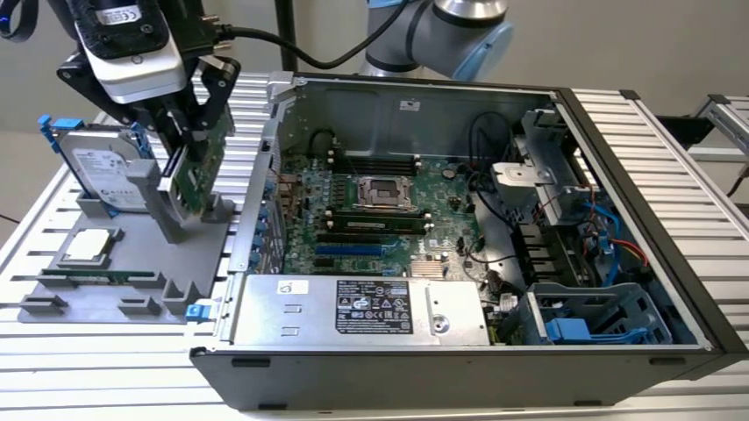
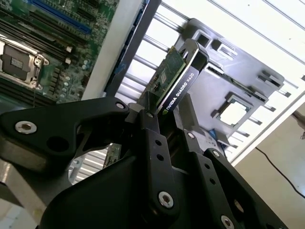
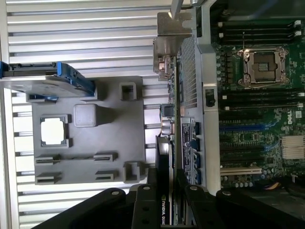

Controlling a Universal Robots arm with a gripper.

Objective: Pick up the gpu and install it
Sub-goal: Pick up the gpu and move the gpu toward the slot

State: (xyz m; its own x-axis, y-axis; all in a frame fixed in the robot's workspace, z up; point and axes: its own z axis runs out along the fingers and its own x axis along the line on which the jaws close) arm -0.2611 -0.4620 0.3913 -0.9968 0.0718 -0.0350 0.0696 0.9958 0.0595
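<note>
- The slatted metal counter carries everything; the exterior view takes in only part of it.
- An open computer case lies on its side toward the exterior view's right. Its green motherboard faces up, and a silver power supply box sits along the near wall.
- A gray holder lies just beside the case, on the exterior view's left. The first wrist view looks straight down on its slots and posts.
- A hard drive with a blue frame stands on edge at the holder's far end.
- The gpu stands upright on edge over the holder's side nearest the case. The second wrist view shows its black cooler edge and green board. The first wrist view shows it edge-on, with the silver end bracket close to the case's rear panel.
- The end effector is pinched on the gpu, its black fingers pressed against both faces.
- A processor chip lies flat in the holder.
</note>
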